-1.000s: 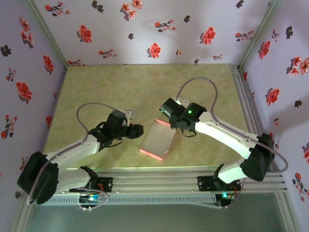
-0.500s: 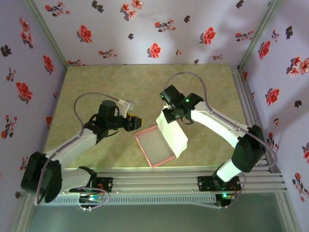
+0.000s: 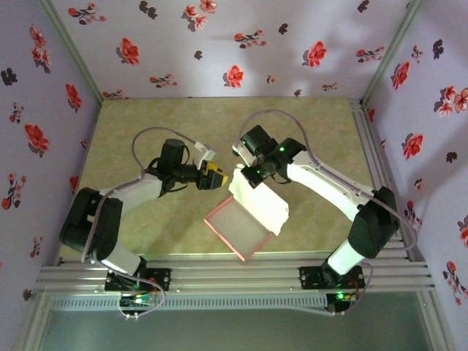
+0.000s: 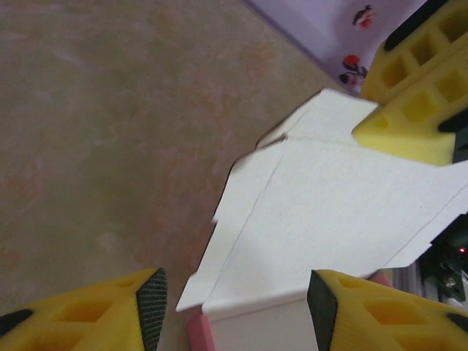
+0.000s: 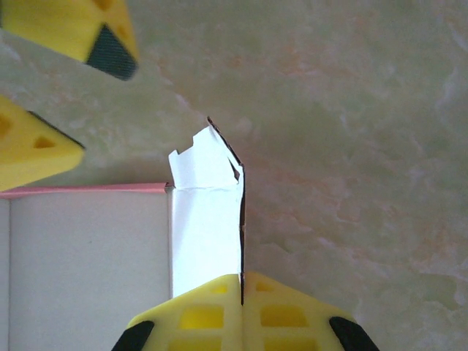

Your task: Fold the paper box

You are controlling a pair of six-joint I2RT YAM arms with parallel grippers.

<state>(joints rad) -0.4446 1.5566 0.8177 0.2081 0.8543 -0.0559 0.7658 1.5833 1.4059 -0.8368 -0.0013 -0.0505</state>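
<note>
While the right claw (image 5: 241, 281) pinches its flap (image 5: 207, 227), the paper box (image 3: 243, 228) lies open.

1. Lilac walls (image 3: 219, 44) printed with red and dark flowers enclose the back and both sides.
2. The tabletop (image 3: 146, 124) is a mottled yellow-green, marble-like surface.
3. Silver aluminium rails (image 3: 234, 274) run along its near edge and right side.
4. Soft light leaves only faint shadows on the tabletop.

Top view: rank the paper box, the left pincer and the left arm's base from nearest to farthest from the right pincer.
1. paper box: its flap is pinched in the right pincer.
2. left pincer: just to the left, not touching it.
3. left arm's base: far off at the table's near edge, on the left.
</note>
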